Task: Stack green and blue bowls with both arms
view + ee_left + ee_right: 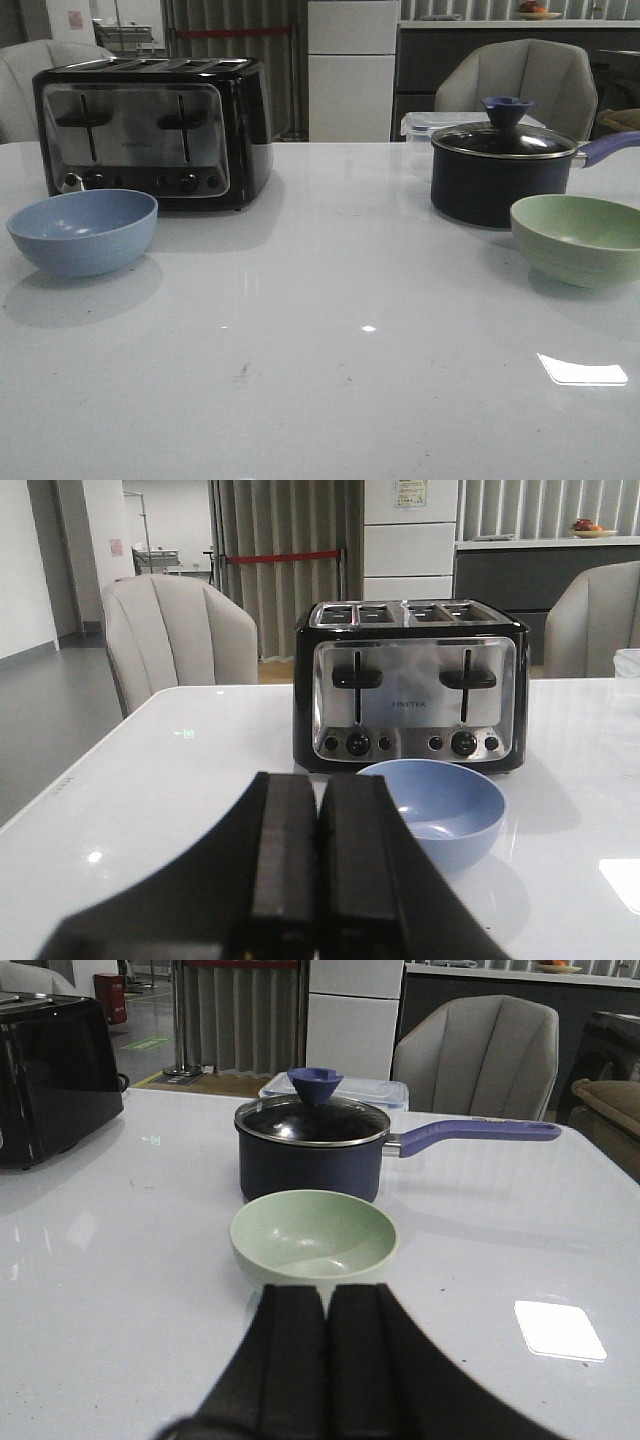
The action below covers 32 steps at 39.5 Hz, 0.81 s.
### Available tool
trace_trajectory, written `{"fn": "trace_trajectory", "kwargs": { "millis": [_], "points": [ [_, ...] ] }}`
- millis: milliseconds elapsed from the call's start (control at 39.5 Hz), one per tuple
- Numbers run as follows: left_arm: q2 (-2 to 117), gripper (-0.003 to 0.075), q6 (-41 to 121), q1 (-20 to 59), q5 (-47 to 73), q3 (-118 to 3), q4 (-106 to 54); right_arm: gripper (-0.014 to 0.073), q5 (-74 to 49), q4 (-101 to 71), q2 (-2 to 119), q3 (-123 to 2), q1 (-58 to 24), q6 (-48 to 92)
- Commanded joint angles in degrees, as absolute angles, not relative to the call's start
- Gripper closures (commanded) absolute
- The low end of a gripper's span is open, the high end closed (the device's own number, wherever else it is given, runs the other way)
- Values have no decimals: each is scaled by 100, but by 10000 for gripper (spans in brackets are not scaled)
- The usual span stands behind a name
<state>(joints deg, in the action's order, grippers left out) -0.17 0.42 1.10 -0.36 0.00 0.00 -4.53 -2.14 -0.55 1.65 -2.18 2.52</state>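
Left hand (317,880) clenched in front of blue bowl (83,231), right hand (325,1360) clenched in front of green bowl (578,238), bowls well apart.

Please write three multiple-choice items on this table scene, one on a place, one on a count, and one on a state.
1. Where does the dusty light blue round plastic bowl stand?
A. in front of the black and chrome four-slot toaster
B. inside the dark navy lidded pot
C. on a chair

2. How many bowls are on the white table?
A. one
B. two
C. four

3. How does the left pincer stand?
A. shut, holding nothing
B. wide open
C. clamped on a bowl

Answers: 1 A, the blue bowl sits just before the toaster. 2 B, the blue one and the pale sage green round bowl. 3 A, its fingers meet, with nothing between them.
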Motion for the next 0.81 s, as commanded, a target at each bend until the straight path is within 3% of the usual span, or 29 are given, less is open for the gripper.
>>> {"fn": "trace_trajectory", "kwargs": {
  "millis": [0,127,355,786],
  "points": [
    [-125,625,0,116,-744,57,-54,575,356,-206,-169,126,-172,286],
    [-125,625,0,116,-1223,-31,-54,575,564,-206,-169,-81,-172,286],
    [-105,625,0,116,-1060,-1022,-54,575,-266,-206,-132,-1303,-172,286],
    [996,625,0,116,1843,-3526,-54,575,-2197,-206,1696,-3469,-172,286]
  ]
}}
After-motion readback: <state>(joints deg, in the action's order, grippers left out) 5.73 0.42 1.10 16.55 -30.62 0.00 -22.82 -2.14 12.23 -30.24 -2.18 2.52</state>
